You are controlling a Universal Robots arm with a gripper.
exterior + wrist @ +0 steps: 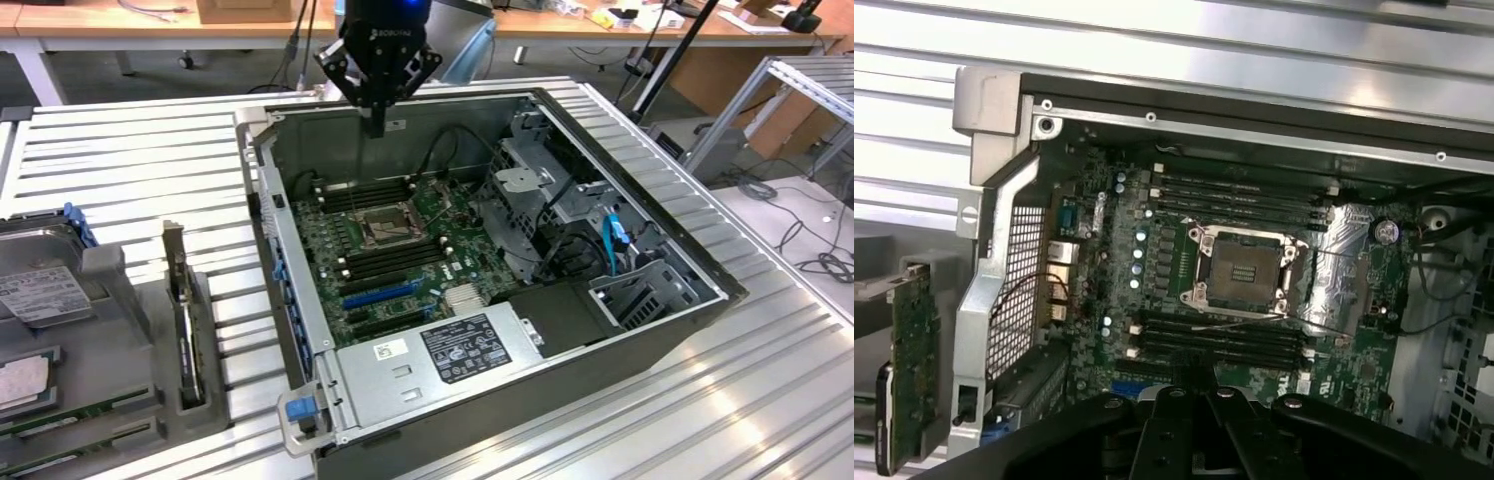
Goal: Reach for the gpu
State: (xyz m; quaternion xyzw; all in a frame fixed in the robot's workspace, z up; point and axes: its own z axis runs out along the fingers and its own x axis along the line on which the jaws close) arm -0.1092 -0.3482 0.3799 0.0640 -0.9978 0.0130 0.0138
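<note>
The gpu (179, 315) is a long dark card standing on edge in a slot of a grey holder, on the exterior view's left of the open computer case (287, 250). In the wrist view the gpu (910, 365) shows a green board edge beside the case's perforated rear wall. My gripper (378, 125) hangs over the inside of the case, well away from the card, its fingers shut with nothing between them. The gripper's black body (1199, 425) is seen over the motherboard (1234, 300), which has a bare CPU socket.
The grey holder (114, 330) also carries hard drives and boards at the exterior view's left edge. Inside the case are cables, a drive cage (561, 200) and a power supply (441, 350). The ribbed metal table (147, 170) surrounds the case.
</note>
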